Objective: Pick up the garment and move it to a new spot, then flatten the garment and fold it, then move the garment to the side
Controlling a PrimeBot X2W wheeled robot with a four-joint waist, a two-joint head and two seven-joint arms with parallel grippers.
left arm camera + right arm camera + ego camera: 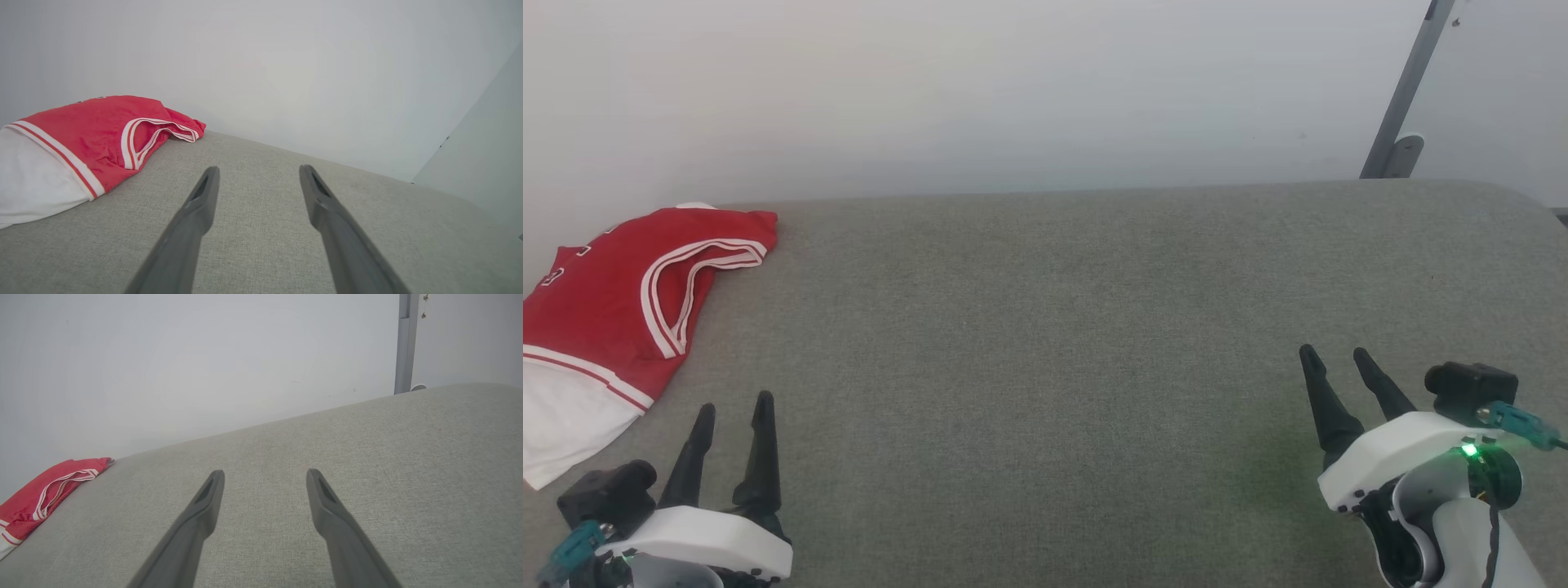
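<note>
Where the scene lies nearest the robot, the left gripper (735, 400) is seen at the lower left of the head view and the right gripper (1333, 349) at the lower right, both held over a grey fabric-covered surface (1045, 327). The jaws of each are spread wide apart, and nothing is held in either. In the wrist views, bare grey fabric is seen between the dark fingers of the left gripper (258, 167) and of the right gripper (265, 471). A green light (1468, 449) is lit on the right wrist.

Just beyond the left gripper and to its left, the garment (596, 302) is laid in a loose heap at the left edge of the surface, untouched by the fingers. Its white panel is turned nearest, then a white-and-red striped band, then the red body with a striped-trim opening facing right. Its far end is brought up to the back edge of the surface. It is set well apart from the right gripper.

Farthest off, a pale wall (1013, 90) is seen, and a grey post (1409, 82) at the far right.
</note>
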